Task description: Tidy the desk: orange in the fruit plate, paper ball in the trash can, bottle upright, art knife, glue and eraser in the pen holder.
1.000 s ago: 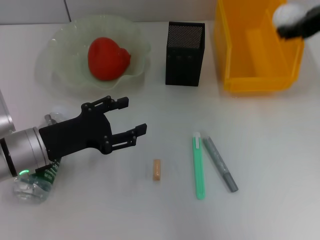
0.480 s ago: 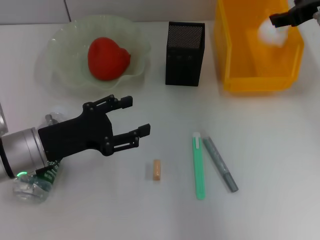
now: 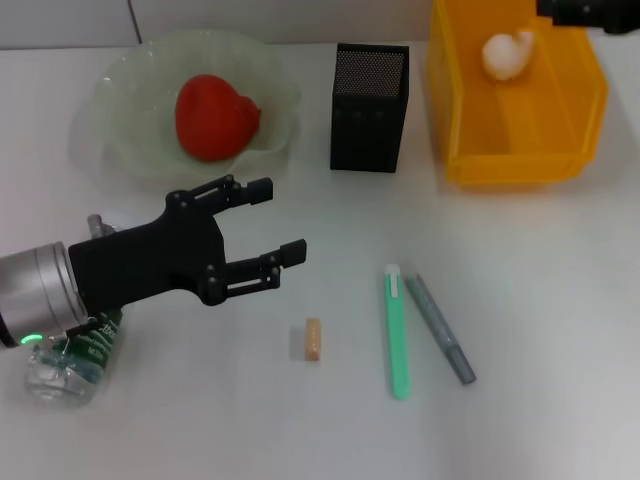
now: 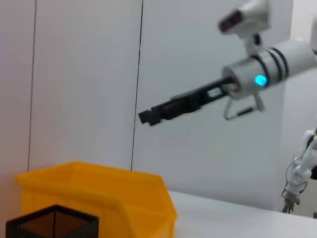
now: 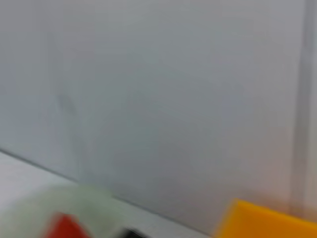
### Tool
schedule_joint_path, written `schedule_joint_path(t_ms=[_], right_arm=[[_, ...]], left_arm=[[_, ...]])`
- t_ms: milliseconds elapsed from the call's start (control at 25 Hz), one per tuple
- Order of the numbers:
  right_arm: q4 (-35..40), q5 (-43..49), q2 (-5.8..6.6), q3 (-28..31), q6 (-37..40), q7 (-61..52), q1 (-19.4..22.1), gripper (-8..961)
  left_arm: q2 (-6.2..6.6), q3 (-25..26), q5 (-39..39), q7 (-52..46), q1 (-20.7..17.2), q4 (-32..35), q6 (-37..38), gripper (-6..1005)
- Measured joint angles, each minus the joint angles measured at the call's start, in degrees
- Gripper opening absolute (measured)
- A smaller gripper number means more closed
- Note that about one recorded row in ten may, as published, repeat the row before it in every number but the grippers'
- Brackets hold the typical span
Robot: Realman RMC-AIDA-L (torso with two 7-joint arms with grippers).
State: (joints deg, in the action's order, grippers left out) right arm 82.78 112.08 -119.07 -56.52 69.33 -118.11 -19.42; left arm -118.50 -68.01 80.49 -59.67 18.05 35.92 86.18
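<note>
Paper ball (image 3: pixel 508 54) now lies loose in the yellow bin (image 3: pixel 470 150), dropped a moment ago; right gripper (image 3: pixel 590 12) has pulled back, jaw state unclear. Left gripper (image 3: pixel 270 222) hovers, jaws wide, above bare table right of the bottle (image 3: pixel 70 358)

A lab or office test bench: a bare white table (image 3: pixel 540 300) backed by plain pale wall panels (image 4: pixel 84 74) with vertical seams. Desk goods are laid out as props: a black mesh pen holder (image 3: pixel 369 107) at twelve o'clock, a yellow plastic bin (image 3: pixel 515 155) at one o'clock, a pale green fruit plate (image 3: pixel 120 110) at ten o'clock, pens toward five o'clock
</note>
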Motion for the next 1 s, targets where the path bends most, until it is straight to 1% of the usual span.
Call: schedule_joint_path(t_ms=[40, 80, 120, 160, 200, 240, 280, 360, 400, 440, 480, 520, 560, 600, 640, 680, 720, 760, 800, 840, 880, 920, 960, 1000], right_arm=[[0.0, 0.0, 0.0, 0.0, 0.0, 0.0, 0.0, 840], [-1.8, -8.3, -0.02, 0.0, 4.9, 8.0, 3.8, 847], [-1.8, -8.3, -0.02, 0.0, 4.9, 8.0, 3.8, 847], [-3.2, -11.1, -0.09, 0.0, 7.6, 12.4, 5.5, 847], [-6.6, -14.2, -0.31, -0.1, 11.7, 19.3, 8.3, 847], [-6.6, -14.2, -0.31, -0.1, 11.7, 19.3, 8.3, 847], [-8.5, -15.3, -0.4, -0.1, 13.1, 22.3, 9.5, 847], [-14.2, -17.4, -0.46, -0.1, 14.5, 27.1, 11.2, 847], [-20.4, -18.9, -0.42, 0.4, 14.9, 31.1, 11.8, 847], [-20.4, -18.9, -0.42, 0.4, 14.9, 31.1, 11.8, 847], [-25.2, -19.5, -0.28, 1.6, 15.1, 33.8, 11.9, 847], [-25.2, -19.5, -0.28, 1.6, 15.1, 33.8, 11.9, 847], [-27.1, -19.6, -0.25, 2.3, 15.1, 34.9, 11.8, 848], [-29.7, -19.6, -0.16, 3.3, 15.2, 36.4, 11.6, 848], [-29.7, -19.6, -0.16, 3.3, 15.2, 36.4, 11.6, 848], [-30.5, -19.6, -0.14, 3.5, 15.2, 36.8, 11.6, 848], [-31.0, -19.6, -0.12, 3.7, 15.3, 37.1, 11.5, 848], [-31.3, -19.6, -0.11, 3.7, 15.3, 37.3, 11.5, 848], [-31.5, -19.6, -0.11, 3.7, 15.3, 37.4, 11.5, 848], [-31.5, -19.6, -0.11, 3.7, 15.3, 37.6, 11.5, 848], [-31.6, -19.6, -0.11, 3.7, 15.3, 37.6, 11.5, 848], [-31.6, -19.6, -0.11, 3.7, 15.3, 37.6, 11.5, 848], [-31.5, -19.6, -0.11, 3.7, 15.4, 37.6, 11.5, 848], [-31.5, -19.6, -0.11, 3.7, 15.4, 37.6, 11.6, 848]], left_arm=[[0.0, 0.0, 0.0, 0.0, 0.0, 0.0, 0.0, 801], [-0.08, -0.2, 0.1, -3.1, -1.4, 3.6, 0.1, 801], [-0.12, -0.3, 0.1, -5.1, -2.1, 5.5, -0.1, 801], [-0.15, -0.3, 0.2, -8.0, -3.1, 8.2, -0.5, 801], [-0.22, -1.2, 1.0, -15.3, -6.0, 15.8, -2.6, 801], [-0.22, -1.2, 1.0, -15.3, -6.0, 15.8, -2.6, 801], [-0.21, -1.8, 1.6, -18.9, -7.5, 19.9, -3.9, 801], [-0.19, -4.1, 4.9, -29.3, -12.0, 31.2, -9.7, 801], [-0.12, -6.2, 9.9, -39.3, -15.7, 41.3, -14.7, 801], [-0.12, -6.2, 9.9, -39.3, -15.7, 41.3, -14.7, 801], [-0.06, -7.2, 14.2, -46.5, -17.8, 47.5, -16.9, 801], [-0.05, -7.7, 18.7, -53.4, -18.9, 52.2, -18.1, 801], [0.0, -7.9, 22.9, -60.6, -19.5, 55.6, -18.5, 801], [-0.02, -8.4, 32.3, -75.3, -19.6, 61.6, -18.1, 801], [-0.02, -8.4, 32.3, -75.3, -19.6, 61.6, -18.1, 801], [-0.04, -9.0, 36.4, -80.3, -19.2, 63.1, -18.0, 801], [-0.04, -9.0, 36.4, -80.3, -19.2, 63.1, -18.0, 801], [-0.2, -11.4, 46.7, -89.6, -17.8, 64.9, -18.5, 800], [-0.23, -13.4, 53.0, -94.1, -16.0, 64.4, -19.1, 800], [-0.23, -13.4, 53.0, -94.1, -16.0, 64.4, -19.1, 800], [-0.22, -14.5, 56.7, -96.5, -14.5, 63.4, -19.3, 800], [-0.22, -15.3, 60.6, -98.8, -11.9, 60.7, -19.7, 800], [-0.22, -15.3, 60.6, -98.8, -11.9, 60.7, -19.7, 800], [-0.25, -15.5, 62.2, -99.5, -10.0, 58.2, -20.4, 800]])
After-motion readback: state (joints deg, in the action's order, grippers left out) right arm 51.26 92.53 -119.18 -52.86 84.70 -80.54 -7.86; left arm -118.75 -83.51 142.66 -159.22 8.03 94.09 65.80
